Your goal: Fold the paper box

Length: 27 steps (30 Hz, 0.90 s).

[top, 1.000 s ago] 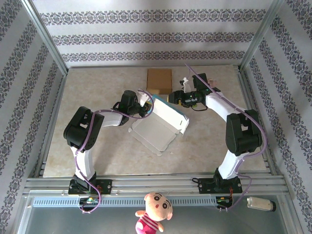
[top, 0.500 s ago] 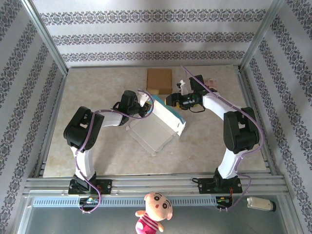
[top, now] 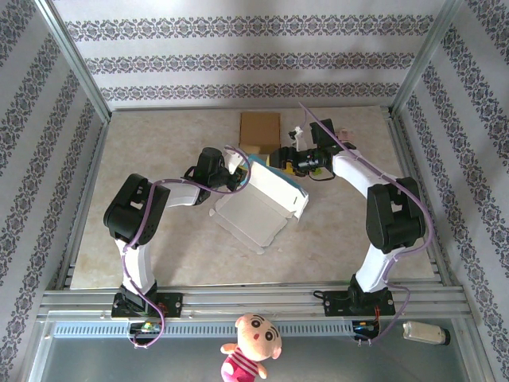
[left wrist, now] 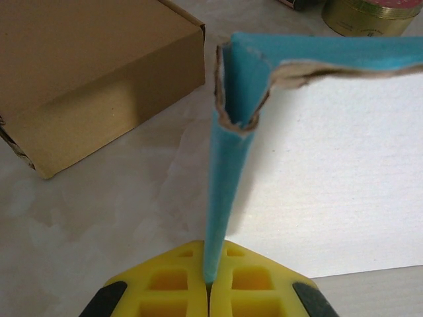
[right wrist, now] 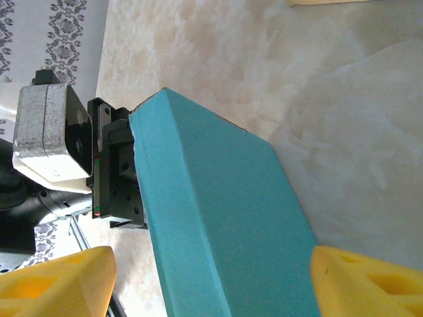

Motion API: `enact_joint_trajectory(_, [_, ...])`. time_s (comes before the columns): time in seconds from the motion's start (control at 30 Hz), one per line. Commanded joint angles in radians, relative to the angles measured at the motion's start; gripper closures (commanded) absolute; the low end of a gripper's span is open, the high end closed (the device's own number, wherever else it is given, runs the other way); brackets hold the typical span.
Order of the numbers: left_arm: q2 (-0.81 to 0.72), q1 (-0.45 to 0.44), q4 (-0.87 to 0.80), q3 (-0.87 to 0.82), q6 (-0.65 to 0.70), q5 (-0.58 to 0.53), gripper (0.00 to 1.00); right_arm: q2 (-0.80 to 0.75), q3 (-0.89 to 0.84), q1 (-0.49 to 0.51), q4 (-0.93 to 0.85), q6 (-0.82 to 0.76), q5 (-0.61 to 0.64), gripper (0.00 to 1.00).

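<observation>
The paper box [top: 258, 207], white inside and teal outside, lies half unfolded at the table's middle, with one panel raised. My left gripper [top: 238, 173] is shut on a teal flap [left wrist: 228, 178], which stands on edge between the yellow fingers [left wrist: 258, 294]. My right gripper [top: 280, 159] is at the raised panel's far corner. Its jaws are open, and the teal outer face [right wrist: 218, 218] lies between the two yellow fingertips [right wrist: 59, 281] without either pressing on it. The left gripper's black body [right wrist: 112, 172] shows behind the panel.
A closed brown cardboard box [top: 260, 131] sits just behind the paper box, close to both grippers. A gold tin [left wrist: 370, 10] stands near the right arm. Patterned walls and metal rails enclose the table. A plush doll [top: 252, 344] and a bottle [top: 425, 332] lie below the front rail.
The right gripper pushed in against the raised panel, then drew back a little and opened wider. The panel tilted steeper, then relaxed. The left gripper kept hold of the flap.
</observation>
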Motion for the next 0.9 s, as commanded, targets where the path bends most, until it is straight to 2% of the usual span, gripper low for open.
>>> enact_joint_trajectory(0.0, [0.0, 0.0, 0.043, 0.013, 0.002, 0.022, 0.95, 0.021, 0.011, 0.003, -0.001, -0.003, -0.015, 0.25])
enact_joint_trajectory(0.23, [0.0, 0.0, 0.046, 0.011, 0.0, 0.023, 0.94, 0.054, -0.005, 0.013, -0.008, -0.013, -0.011, 0.34])
enact_joint_trajectory(0.37, [0.003, 0.0, 0.045, 0.017, -0.002, 0.019, 0.86, 0.056, -0.002, 0.029, -0.02, -0.03, 0.004, 0.37])
enact_joint_trajectory(0.53, [0.009, 0.0, 0.029, 0.028, -0.002, 0.018, 0.82, 0.045, -0.002, 0.045, -0.027, -0.049, 0.03, 0.42])
enact_joint_trajectory(0.63, [0.011, 0.0, 0.028, 0.028, -0.003, 0.018, 0.85, 0.042, 0.005, 0.058, -0.04, -0.061, 0.037, 0.43])
enact_joint_trajectory(0.77, [0.012, 0.0, 0.027, 0.027, -0.006, 0.009, 0.99, 0.03, 0.015, 0.084, -0.069, -0.092, 0.073, 0.44])
enact_joint_trajectory(0.87, [0.012, 0.0, 0.032, 0.021, -0.006, 0.002, 1.0, 0.012, 0.018, 0.103, -0.081, -0.114, 0.098, 0.44])
